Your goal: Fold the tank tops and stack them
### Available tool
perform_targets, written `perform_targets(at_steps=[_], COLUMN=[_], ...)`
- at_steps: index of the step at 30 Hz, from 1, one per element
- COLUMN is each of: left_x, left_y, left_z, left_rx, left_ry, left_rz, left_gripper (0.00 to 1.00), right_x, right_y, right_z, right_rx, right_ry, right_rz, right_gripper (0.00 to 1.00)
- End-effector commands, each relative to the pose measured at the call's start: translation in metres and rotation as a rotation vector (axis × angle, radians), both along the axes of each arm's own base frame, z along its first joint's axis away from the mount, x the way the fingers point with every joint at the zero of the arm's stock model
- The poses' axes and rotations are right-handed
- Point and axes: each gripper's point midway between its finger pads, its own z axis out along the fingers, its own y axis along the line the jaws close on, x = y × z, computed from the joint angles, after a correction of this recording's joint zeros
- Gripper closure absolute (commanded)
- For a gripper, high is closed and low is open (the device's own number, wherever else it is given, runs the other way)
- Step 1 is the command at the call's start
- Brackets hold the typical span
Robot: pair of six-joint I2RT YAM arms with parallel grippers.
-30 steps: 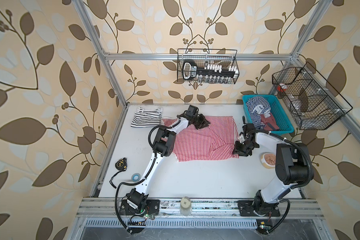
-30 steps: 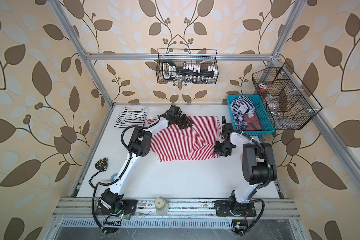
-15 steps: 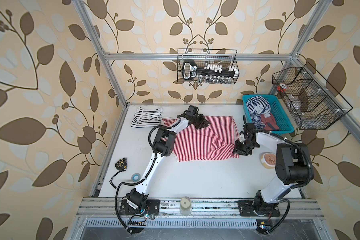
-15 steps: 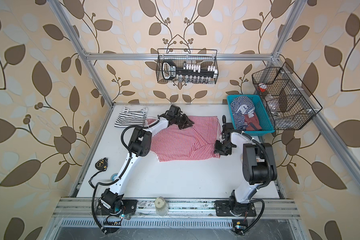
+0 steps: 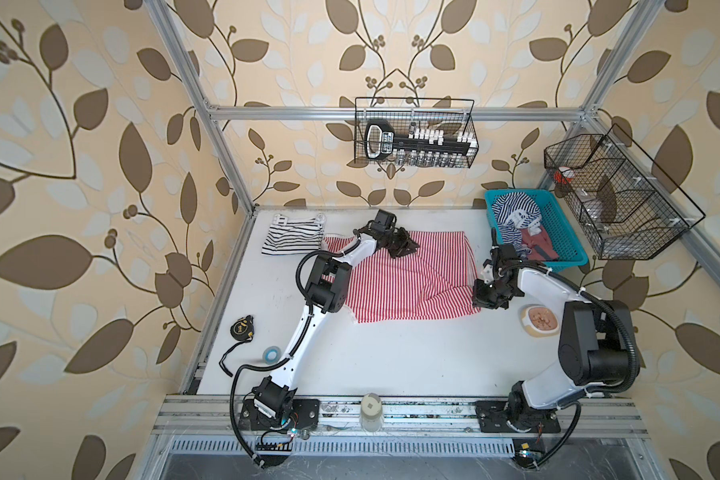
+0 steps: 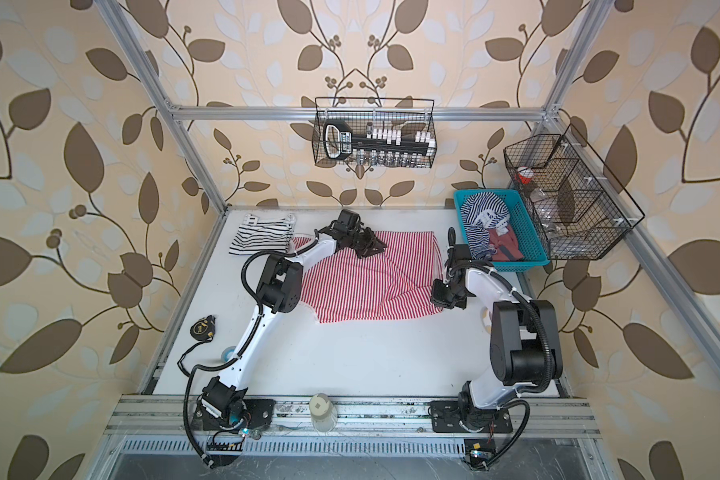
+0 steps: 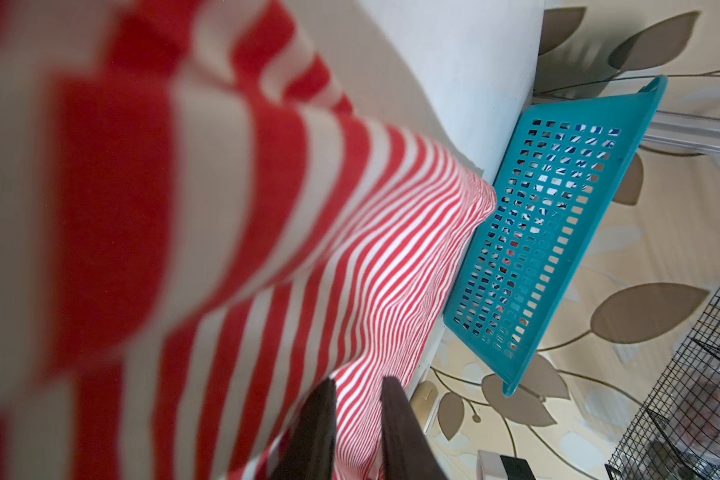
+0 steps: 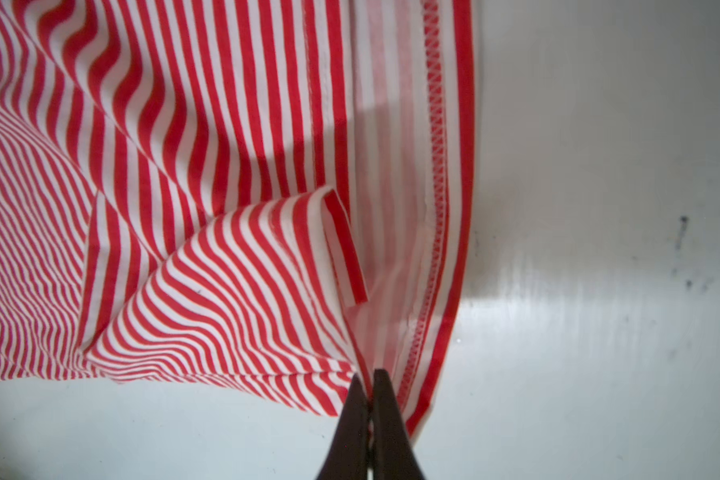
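Since a second ago my right gripper (image 8: 370,388) has clamped the red top's (image 5: 408,282) near-right hem corner | left gripper (image 7: 358,419) unmoved at the far edge, jaws narrowly parted with striped cloth between them | red top spread mid-table (image 5: 391,357) | black-striped top (image 5: 292,235) folded far left.

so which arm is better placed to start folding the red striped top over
Probably the right. The right gripper is shut on the near hem corner of the red striped tank top, ready to lift; the left gripper sits on its far edge, better suited to anchoring.
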Motion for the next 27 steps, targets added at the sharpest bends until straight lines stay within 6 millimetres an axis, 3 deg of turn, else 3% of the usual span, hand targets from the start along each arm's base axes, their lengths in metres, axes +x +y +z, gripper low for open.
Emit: perform_targets(at_steps=[1, 14, 16, 18, 20, 23, 27], left_x=[-0.012, -0.014, -0.015, -0.016, -0.017, -0.018, -0.017], left_y=[0.035, 0.04, 0.041, 0.042, 0.043, 0.04, 0.036], left_z=[-0.073, -0.086, -0.086, -0.085, -0.085, -0.079, -0.057], left_rx=[0.176, 0.205, 0.211, 0.224, 0.23, 0.215, 0.194], left_ry=[0.169, 0.196, 0.195, 0.193, 0.189, 0.184, 0.143], left_rz=[0.083, 0.102, 0.097, 0.093, 0.087, 0.074, 0.043], left_gripper=[0.78, 0.79, 0.79, 0.79, 0.79, 0.77, 0.72], right_x=[-0.035, -0.098, -0.106, -0.114, -0.121, -0.118, -0.09], right_y=[-0.013, -0.027, -0.029, -0.033, -0.037, -0.035, -0.023], right_z=[-0.006, -0.008, -0.014, -0.021, -0.024, -0.025, -0.009], right_rx=[-0.068, -0.287, -0.307, -0.339, -0.378, -0.389, -0.323], right_ry=[0.098, 0.291, 0.325, 0.365, 0.401, 0.39, 0.269], right_rz=[-0.019, -0.046, -0.052, -0.06, -0.057, -0.05, -0.067], right_gripper=[1.0, 0.99, 0.89, 0.88, 0.78, 0.73, 0.68])
